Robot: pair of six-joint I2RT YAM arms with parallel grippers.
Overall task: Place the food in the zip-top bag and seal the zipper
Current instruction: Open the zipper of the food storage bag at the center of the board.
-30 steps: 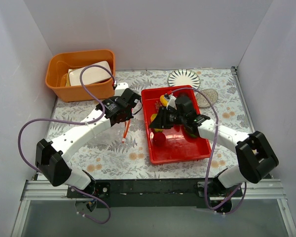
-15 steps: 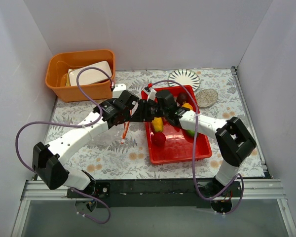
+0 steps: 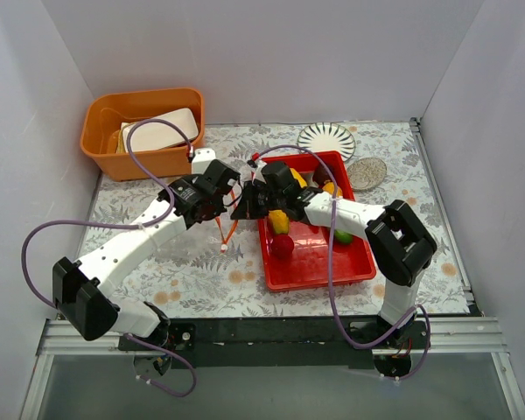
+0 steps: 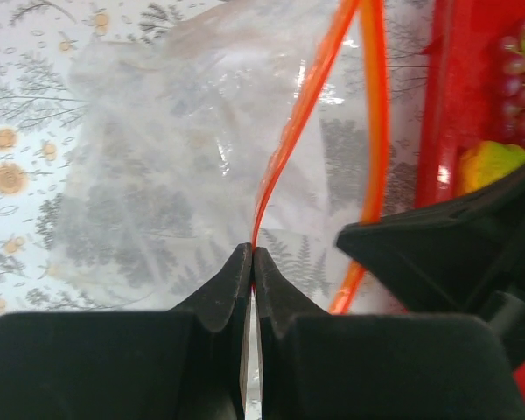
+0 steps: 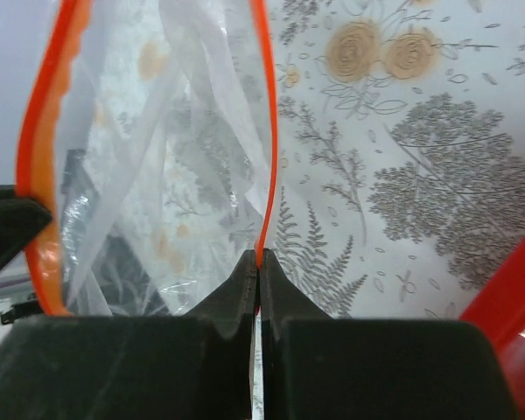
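The clear zip-top bag (image 4: 166, 166) hangs between both grippers above the floral table, left of the red tray (image 3: 319, 267). My left gripper (image 4: 252, 252) is shut on one lip of the orange-red zipper (image 4: 302, 140). My right gripper (image 5: 259, 256) is shut on the other lip (image 5: 266, 131), so the bag's mouth is held apart. In the top view the left gripper (image 3: 225, 203) and right gripper (image 3: 245, 206) meet at the bag. The food lies in the tray: a yellow mango (image 3: 280, 220), a red apple (image 3: 283, 247), a green mango (image 3: 342, 235), purple grapes (image 4: 518, 66). The bag looks empty.
An orange bin (image 3: 114, 153) holding a white container stands at the back left. A striped plate (image 3: 326, 137) and a speckled dish (image 3: 367, 171) sit behind the tray. White walls enclose the table on three sides.
My right arm swung left from over the tray to the bag and shut on the zipper's second lip. My left arm shifted slightly while holding the bag.
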